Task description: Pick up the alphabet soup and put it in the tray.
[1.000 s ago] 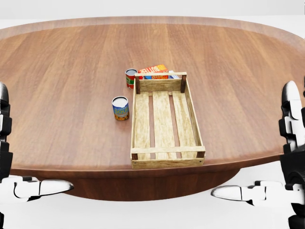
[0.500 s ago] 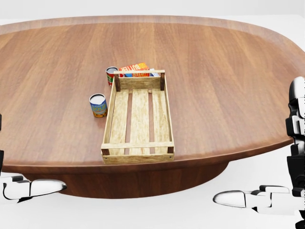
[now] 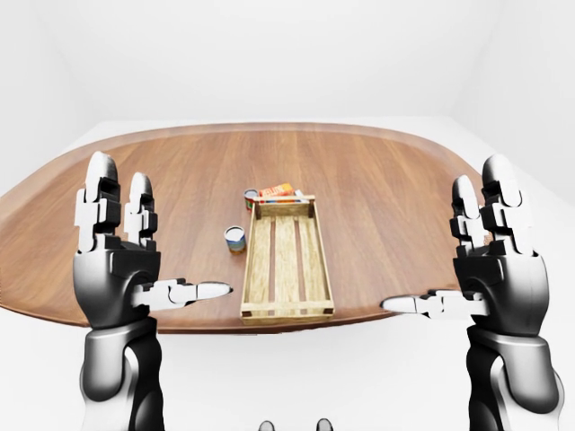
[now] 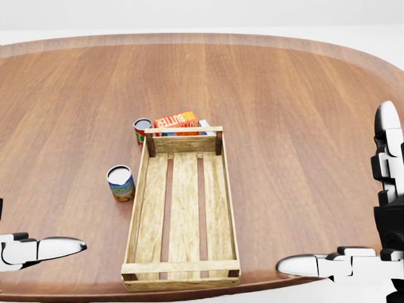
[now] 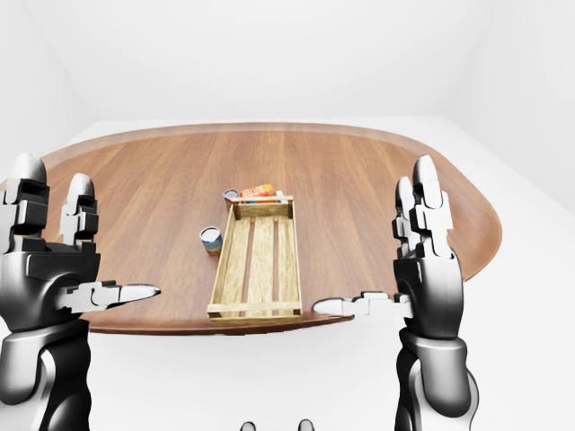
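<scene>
The alphabet soup (image 4: pixel 120 182) stands upright just left of the tray (image 4: pixel 181 273), nearer the left hand (image 3: pixel 117 260) than the right hand (image 3: pixel 494 260), both with fingers spread and empty.

Bright, even light is filling all three views, coming from no clear direction. The wooden table (image 4: pixel 303 113) is showing only faint soft shadows beside the things standing on it. Everything is rendering sharp, without blur.
</scene>
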